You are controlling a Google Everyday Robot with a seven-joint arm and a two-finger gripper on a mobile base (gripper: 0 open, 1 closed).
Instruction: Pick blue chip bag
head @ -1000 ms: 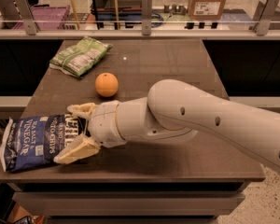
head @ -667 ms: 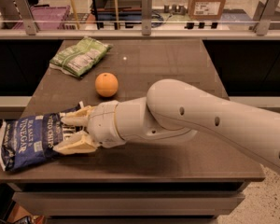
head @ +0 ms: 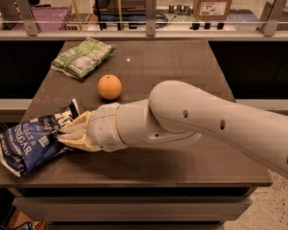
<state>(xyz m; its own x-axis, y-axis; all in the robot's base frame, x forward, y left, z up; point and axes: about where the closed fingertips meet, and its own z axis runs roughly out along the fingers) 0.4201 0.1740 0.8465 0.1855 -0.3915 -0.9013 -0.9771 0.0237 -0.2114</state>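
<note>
The blue chip bag (head: 28, 143), dark blue with white lettering, lies crumpled at the front left corner of the brown table (head: 182, 66), partly over the left edge. My gripper (head: 67, 133) reaches in from the right at the end of the thick white arm (head: 206, 121). Its tan fingers (head: 79, 123) are shut on the bag's right end, which bunches up between them.
An orange (head: 109, 86) sits just behind the wrist. A green-and-white bag (head: 81, 57) lies at the back left. A rail with glass (head: 149, 25) runs behind the table, with a cardboard box (head: 212, 4) beyond it.
The fingers stood spread around the bag's right end and have closed on it. The bag has crumpled, tilted and shifted slightly left.
</note>
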